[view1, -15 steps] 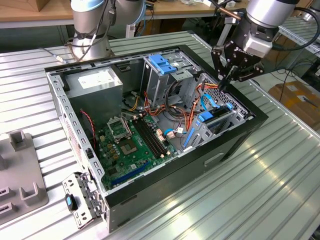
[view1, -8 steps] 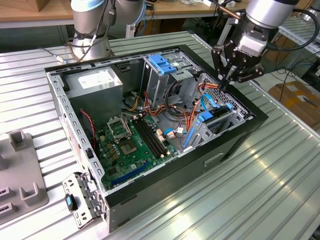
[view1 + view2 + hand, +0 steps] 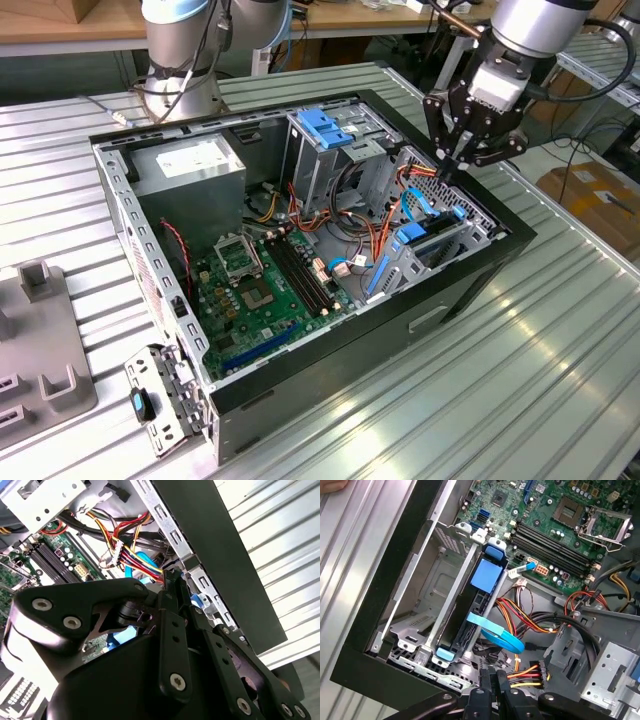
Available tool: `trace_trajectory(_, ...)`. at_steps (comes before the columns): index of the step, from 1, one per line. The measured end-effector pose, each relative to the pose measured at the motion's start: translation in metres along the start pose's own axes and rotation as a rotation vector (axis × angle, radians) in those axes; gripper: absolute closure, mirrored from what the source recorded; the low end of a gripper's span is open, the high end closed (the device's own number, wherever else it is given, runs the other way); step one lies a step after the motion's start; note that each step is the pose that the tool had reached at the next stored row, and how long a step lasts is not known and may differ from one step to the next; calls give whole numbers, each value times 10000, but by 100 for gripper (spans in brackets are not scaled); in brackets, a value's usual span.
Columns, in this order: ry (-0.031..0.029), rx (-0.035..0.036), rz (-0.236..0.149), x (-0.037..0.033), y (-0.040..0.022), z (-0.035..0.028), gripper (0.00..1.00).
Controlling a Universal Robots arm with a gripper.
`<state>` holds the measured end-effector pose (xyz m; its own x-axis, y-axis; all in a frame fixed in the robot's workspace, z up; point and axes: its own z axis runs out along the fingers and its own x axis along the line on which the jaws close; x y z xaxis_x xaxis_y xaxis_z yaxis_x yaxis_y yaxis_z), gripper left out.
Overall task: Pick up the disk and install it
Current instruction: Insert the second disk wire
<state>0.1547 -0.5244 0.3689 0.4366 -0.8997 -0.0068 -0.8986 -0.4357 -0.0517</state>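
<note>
One gripper (image 3: 452, 165) hangs with its fingers pressed together, holding a power cable, at the case's (image 3: 300, 370) two-o'clock corner in the exterior view. Just beneath, at six o'clock from it, the disk (image 3: 472, 610) sits in its bay (image 3: 427, 600), beside a blue cable (image 3: 497, 632).

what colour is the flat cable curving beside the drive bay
Light blue; the flat cable shows best in the first wrist view.

Disk (image 3: 470, 611) (image 3: 432, 243) — on edge in bay, blue-framed.
</note>
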Motion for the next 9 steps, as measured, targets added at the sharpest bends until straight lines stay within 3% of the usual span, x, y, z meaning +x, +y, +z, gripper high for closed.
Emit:
trace_trajectory(6, 51, 6, 993, 0, 1, 11, 83)
trace_trajectory(9, 98, 12, 1904, 0, 1, 22, 83)
